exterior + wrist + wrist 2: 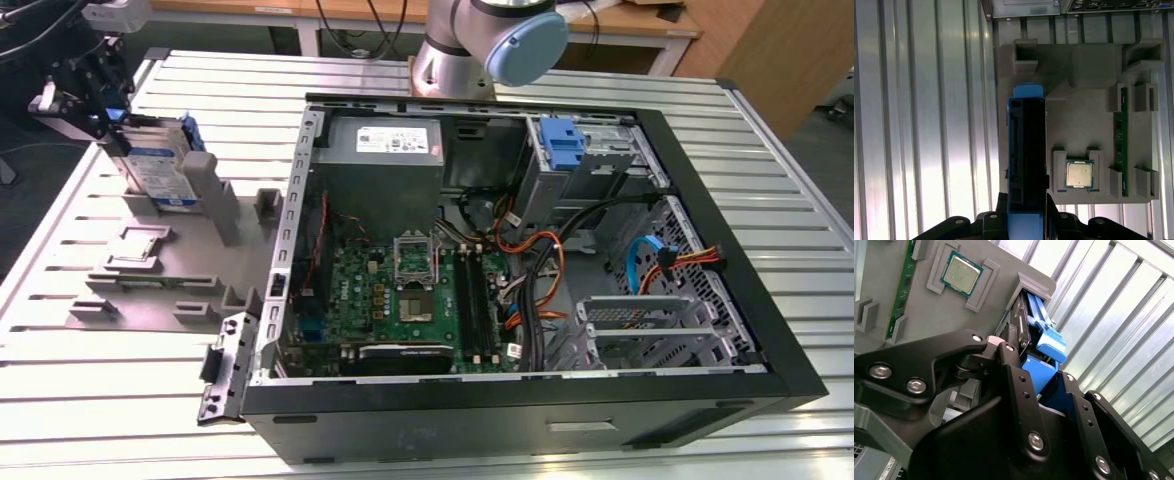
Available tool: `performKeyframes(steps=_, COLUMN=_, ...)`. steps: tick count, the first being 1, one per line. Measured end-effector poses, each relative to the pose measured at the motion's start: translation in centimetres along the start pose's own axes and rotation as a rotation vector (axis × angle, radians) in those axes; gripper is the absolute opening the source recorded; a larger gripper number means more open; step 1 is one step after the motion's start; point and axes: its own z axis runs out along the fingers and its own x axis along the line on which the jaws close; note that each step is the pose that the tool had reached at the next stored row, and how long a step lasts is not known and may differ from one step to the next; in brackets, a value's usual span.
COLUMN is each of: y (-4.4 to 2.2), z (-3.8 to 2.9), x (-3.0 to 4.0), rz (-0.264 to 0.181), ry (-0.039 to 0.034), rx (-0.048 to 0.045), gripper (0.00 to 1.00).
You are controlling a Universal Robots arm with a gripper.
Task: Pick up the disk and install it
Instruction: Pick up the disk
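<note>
In the first wrist view we see the gripper clamped on the disk, which is edge-on with its label hidden, at the grey holder. In the second wrist view black fingers pinch its blue frame. In the exterior view it stands upright, to the exterior view's left of the computer case.
</note>
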Motion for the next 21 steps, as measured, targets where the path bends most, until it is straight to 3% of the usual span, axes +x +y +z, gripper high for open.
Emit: performKeyframes(steps=21, y=0.00, z=0.00, x=-0.04, rz=-0.021, ry=0.0001, rx=0.0002, gripper=0.37)
